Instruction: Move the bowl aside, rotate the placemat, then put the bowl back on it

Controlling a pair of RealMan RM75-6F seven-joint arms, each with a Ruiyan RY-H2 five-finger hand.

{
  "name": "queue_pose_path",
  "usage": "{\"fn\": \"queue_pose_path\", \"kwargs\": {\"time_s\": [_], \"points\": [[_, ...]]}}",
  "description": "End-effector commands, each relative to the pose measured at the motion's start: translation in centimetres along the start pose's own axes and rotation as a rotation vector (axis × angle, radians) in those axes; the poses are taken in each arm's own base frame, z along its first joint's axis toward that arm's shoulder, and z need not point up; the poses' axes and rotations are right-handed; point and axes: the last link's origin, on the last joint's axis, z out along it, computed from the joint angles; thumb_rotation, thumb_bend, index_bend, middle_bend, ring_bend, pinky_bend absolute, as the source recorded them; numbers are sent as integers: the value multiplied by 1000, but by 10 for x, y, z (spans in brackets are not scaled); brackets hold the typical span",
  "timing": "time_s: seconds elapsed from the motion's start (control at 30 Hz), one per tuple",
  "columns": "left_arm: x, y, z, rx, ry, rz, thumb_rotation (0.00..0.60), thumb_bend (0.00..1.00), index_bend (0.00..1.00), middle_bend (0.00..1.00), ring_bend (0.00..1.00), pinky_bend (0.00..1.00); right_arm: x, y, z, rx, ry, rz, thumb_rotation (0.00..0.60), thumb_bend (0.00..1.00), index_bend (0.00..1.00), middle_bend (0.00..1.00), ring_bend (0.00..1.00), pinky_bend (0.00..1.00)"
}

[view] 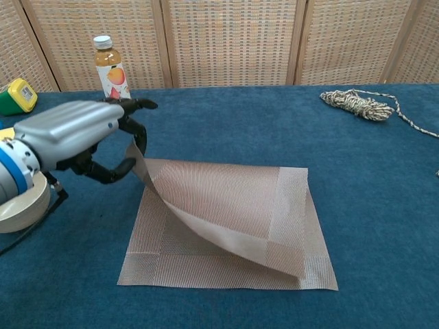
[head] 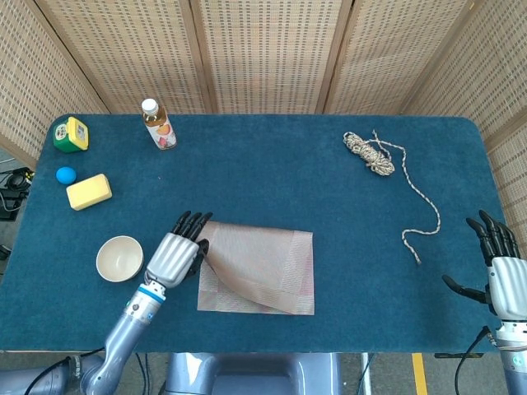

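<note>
Bowl (head: 119, 258) crowds the left robot hand (head: 174, 253); table (head: 346, 271) rightward lies open.

bowl (view: 20, 202) perhaps half behind left hand (view: 75, 137)
</note>
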Motion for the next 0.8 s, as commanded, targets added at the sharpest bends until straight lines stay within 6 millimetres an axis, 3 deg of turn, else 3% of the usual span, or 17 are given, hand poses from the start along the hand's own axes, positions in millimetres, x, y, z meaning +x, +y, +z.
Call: {"fn": "queue_pose_path", "kwargs": {"time_s": [0.03, 0.23, 0.5, 0.8], "points": [[18, -17, 21, 37, 29, 0, 600, 552, 629, 0, 0, 0, -1, 2, 2, -10, -3, -7, 600, 106, 123, 0, 0, 0], [31, -35, 58, 82, 25, -11, 600, 552, 627, 0, 0, 0, -7, 3, 5, -23, -21, -27, 600, 106, 123, 0, 0, 0], [36, -44, 107, 140, 41, -19, 600, 549, 613, 0, 0, 0, -14, 7, 9, -45, -38, -46, 600, 106, 123, 0, 0, 0], [31, -59, 136, 203, 43, 32, 600, 546, 611, 0, 0, 0, -17, 13, 13, -72, -49, -47, 600, 106, 123, 0, 0, 0]]}}
